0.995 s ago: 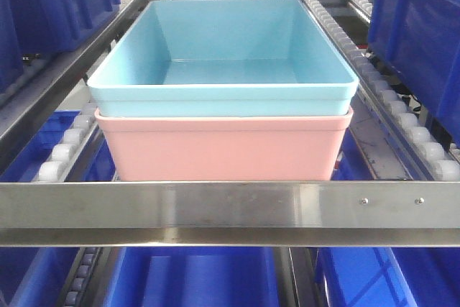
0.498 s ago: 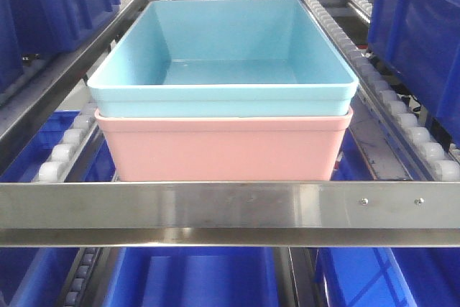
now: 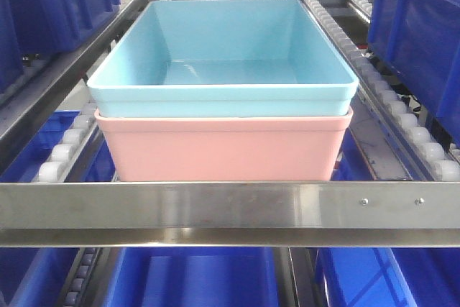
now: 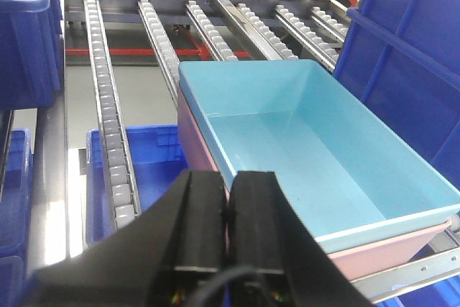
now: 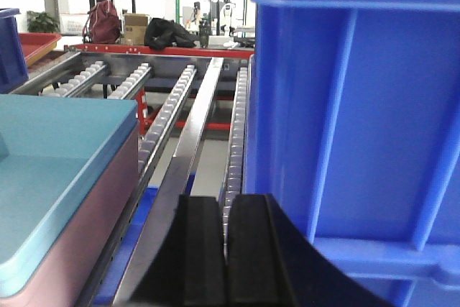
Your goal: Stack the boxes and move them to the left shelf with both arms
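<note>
The sky-blue box is nested in the pink box, and the stack rests on the steel roller shelf behind its flat front bar. In the left wrist view my left gripper is shut and empty, just off the stack's near left corner, with the blue box to its right. My right gripper is also shut with nothing in it. It hovers over a roller rail, between the stack's pink wall on the left and a dark blue bin on the right.
Large dark blue bins stand at the left and right of the stack, and more sit on the level below. A big blue bin rises close beside my right gripper. White roller rails run along both sides of the shelf.
</note>
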